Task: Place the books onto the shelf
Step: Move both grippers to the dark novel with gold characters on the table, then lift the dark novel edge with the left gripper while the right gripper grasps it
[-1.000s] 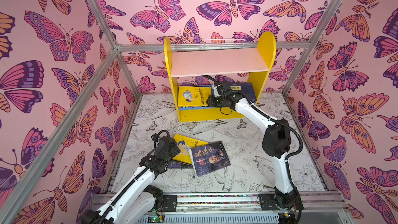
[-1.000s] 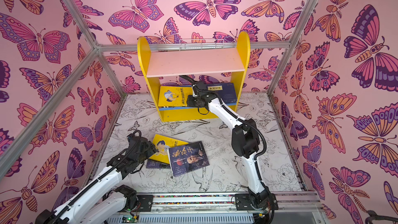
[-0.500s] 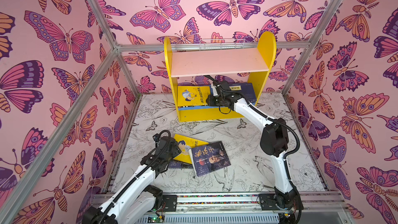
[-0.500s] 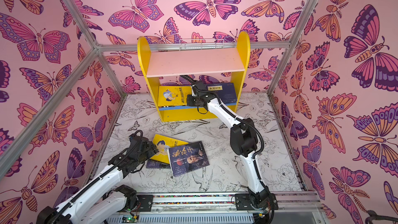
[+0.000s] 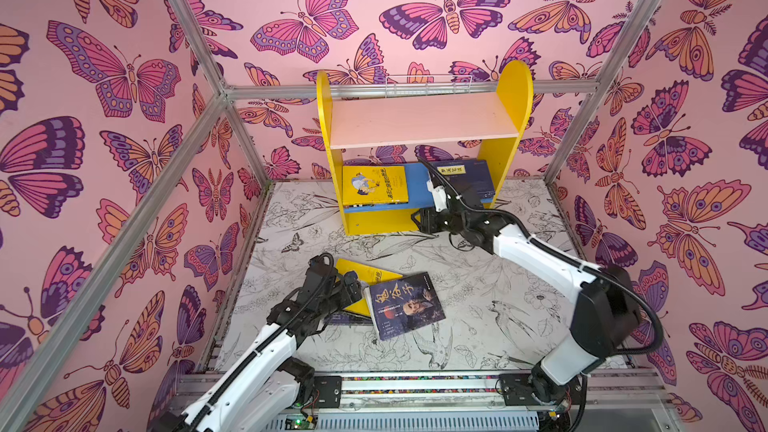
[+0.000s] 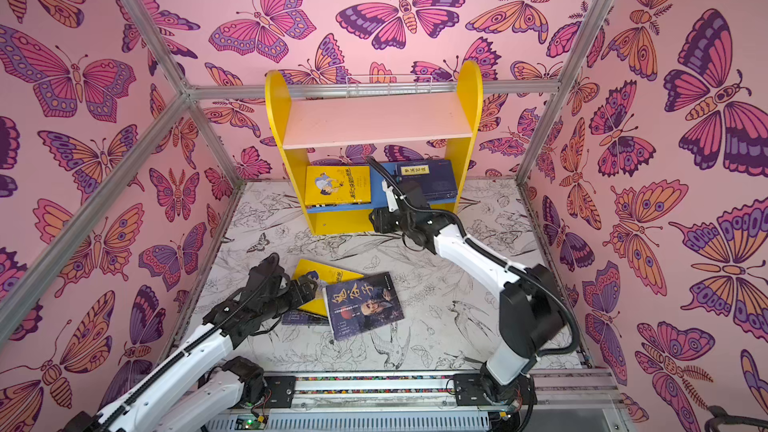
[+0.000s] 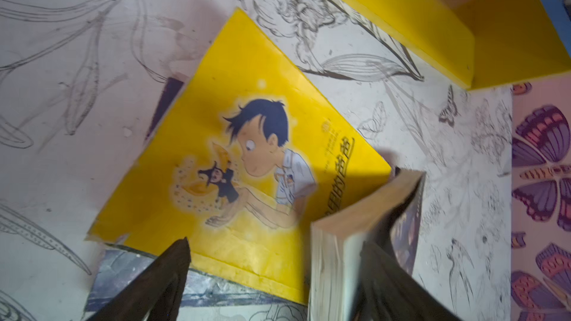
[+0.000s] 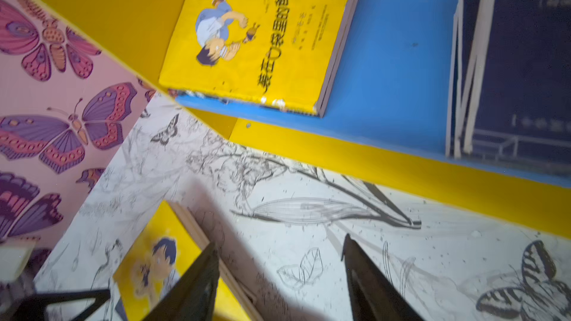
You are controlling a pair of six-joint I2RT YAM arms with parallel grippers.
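Observation:
The shelf (image 5: 424,118) stands at the back. On its blue lower board (image 8: 398,57) lie a yellow book (image 5: 374,184) and a navy stack (image 5: 465,178). On the floor a dark book with white characters (image 5: 405,305) overlaps a yellow cartoon-boy book (image 7: 234,149), and a third bluish book (image 7: 129,270) lies beneath. My left gripper (image 7: 275,242) is open and straddles the dark book's raised corner (image 7: 355,220). My right gripper (image 8: 279,240) is open and empty. It hangs over the floor just in front of the shelf's base, as in a top view (image 5: 417,222).
Butterfly-patterned walls with metal frame bars (image 5: 199,126) enclose the floor mat (image 5: 498,292) on three sides. The arms' mounting rail (image 5: 415,384) runs along the front edge. The right arm's elbow (image 5: 602,309) stands over the right side of the mat.
My right gripper has pulled back out of the lower shelf and opened, leaving the navy book there. My left gripper has opened wider at the floor books.

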